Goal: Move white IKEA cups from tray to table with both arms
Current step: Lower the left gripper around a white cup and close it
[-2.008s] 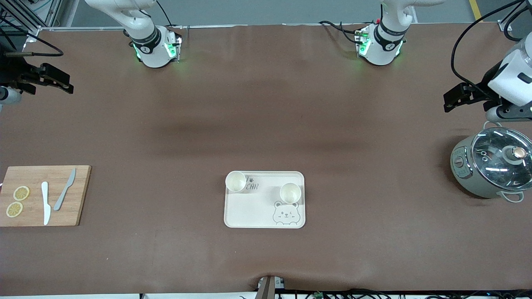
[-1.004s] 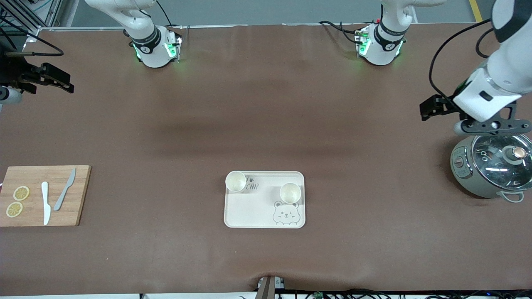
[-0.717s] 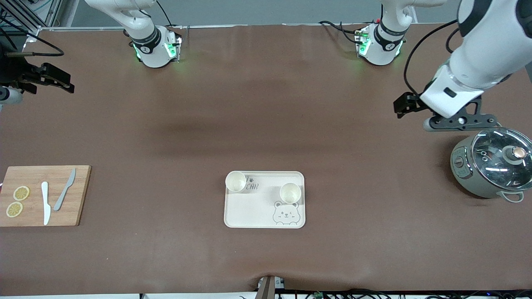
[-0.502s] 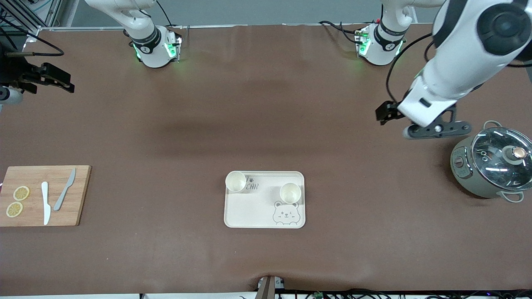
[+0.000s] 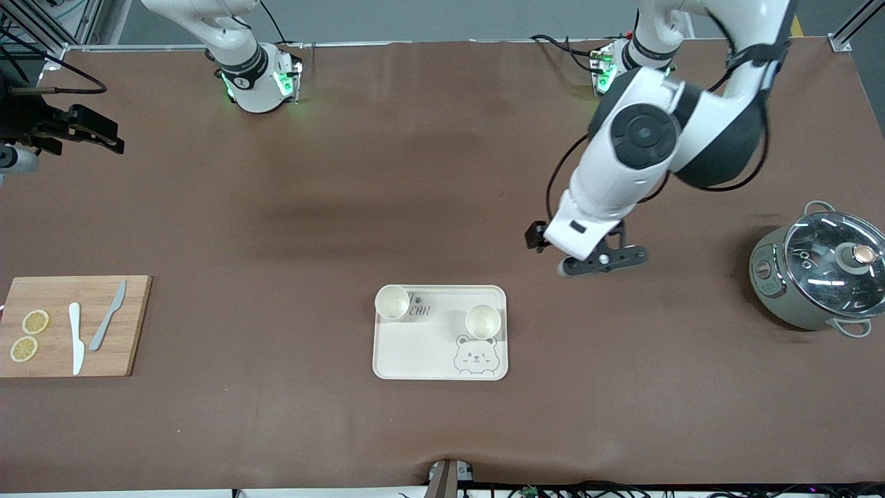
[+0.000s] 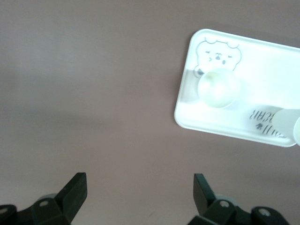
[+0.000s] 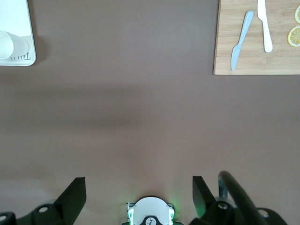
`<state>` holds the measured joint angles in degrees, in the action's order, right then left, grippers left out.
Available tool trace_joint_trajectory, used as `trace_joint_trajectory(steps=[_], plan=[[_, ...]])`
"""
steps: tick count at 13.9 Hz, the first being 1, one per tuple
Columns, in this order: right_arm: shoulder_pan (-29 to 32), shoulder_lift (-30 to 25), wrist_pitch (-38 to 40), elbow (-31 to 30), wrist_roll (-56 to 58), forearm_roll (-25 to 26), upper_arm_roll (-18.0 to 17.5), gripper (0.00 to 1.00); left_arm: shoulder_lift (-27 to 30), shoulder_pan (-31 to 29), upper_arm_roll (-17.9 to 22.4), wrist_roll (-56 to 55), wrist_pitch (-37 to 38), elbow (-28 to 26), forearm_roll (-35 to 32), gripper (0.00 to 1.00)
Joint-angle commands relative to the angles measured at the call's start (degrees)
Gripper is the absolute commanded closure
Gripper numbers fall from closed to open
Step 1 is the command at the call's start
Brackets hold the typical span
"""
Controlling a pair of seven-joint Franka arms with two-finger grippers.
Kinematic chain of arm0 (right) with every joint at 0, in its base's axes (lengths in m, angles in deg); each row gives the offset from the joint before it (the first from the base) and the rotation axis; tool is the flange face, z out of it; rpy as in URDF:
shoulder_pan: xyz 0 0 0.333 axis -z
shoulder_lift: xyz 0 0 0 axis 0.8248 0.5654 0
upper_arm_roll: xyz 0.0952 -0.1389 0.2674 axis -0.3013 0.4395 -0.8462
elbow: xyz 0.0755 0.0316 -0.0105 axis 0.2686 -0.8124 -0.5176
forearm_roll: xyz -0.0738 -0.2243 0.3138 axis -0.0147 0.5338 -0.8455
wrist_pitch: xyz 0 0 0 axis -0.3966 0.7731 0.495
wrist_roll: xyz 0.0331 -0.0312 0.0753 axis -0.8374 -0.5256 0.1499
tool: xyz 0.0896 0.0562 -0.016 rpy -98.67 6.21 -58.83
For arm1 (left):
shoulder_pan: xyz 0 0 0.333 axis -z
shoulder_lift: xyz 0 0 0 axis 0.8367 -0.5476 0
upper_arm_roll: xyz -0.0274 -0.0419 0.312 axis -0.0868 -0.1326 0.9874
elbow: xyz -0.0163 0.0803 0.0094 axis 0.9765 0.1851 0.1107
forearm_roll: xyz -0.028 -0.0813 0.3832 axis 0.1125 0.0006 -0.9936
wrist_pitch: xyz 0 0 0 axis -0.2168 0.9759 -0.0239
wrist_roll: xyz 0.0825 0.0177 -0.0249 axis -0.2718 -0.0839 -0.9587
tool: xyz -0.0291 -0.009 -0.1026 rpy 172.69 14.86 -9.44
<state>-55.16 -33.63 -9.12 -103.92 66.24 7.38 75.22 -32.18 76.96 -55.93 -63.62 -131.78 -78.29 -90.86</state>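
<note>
Two white IKEA cups stand upright on a cream tray (image 5: 415, 353) with a bear drawing. One cup (image 5: 392, 302) is at the tray's corner toward the right arm's end. The other cup (image 5: 482, 321) is just above the bear. My left gripper (image 5: 600, 261) hangs open and empty over bare table beside the tray, toward the left arm's end. In the left wrist view, its open gripper (image 6: 139, 192) frames brown table, with the tray (image 6: 262, 61) and the bear-side cup (image 6: 218, 87) ahead. My right gripper (image 5: 97, 135) waits open at the right arm's end; its wrist view shows empty fingers (image 7: 75, 194).
A grey-green pot with a glass lid (image 5: 819, 270) stands at the left arm's end of the table. A wooden cutting board (image 5: 55, 290) with two knives and lemon slices (image 5: 34, 321) lies at the right arm's end. A brown mat covers the table.
The left arm has swung from above the pot toward the tray, its gripper still open. The right arm and both cups have not moved.
</note>
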Motion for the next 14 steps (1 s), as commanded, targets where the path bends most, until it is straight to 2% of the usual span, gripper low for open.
trace_joint_trajectory(steps=[1, 2, 5, 7, 14], plan=[[0.6, -0.1, 0.4, 0.3, -0.1, -1.0, -0.2, 0.0, -5.8, 1.0, 0.2, -3.1, -5.8, 1.9, 0.2, 0.05], [0.6, -0.1, 0.4, 0.3, -0.1, -1.0, -0.2, 0.0, -7.6, 1.5, 0.5, -3.2, -8.1, 1.9, 0.1, 0.12], [0.6, -0.1, 0.4, 0.3, -0.1, -1.0, -0.2, 0.0, -10.3, 1.6, 0.6, -4.1, -12.6, 2.9, 0.4, 0.19], [0.6, -0.1, 0.4, 0.3, -0.1, -1.0, -0.2, 0.0, -13.1, 1.6, 0.6, -4.7, -15.0, 4.1, 0.5, 0.26], [0.6, 1.0, 0.5, 0.4, -0.1, -1.0, -0.2, 0.0, -21.6, 2.2, 0.5, -7.1, -27.9, 6.8, 0.8, 0.29]])
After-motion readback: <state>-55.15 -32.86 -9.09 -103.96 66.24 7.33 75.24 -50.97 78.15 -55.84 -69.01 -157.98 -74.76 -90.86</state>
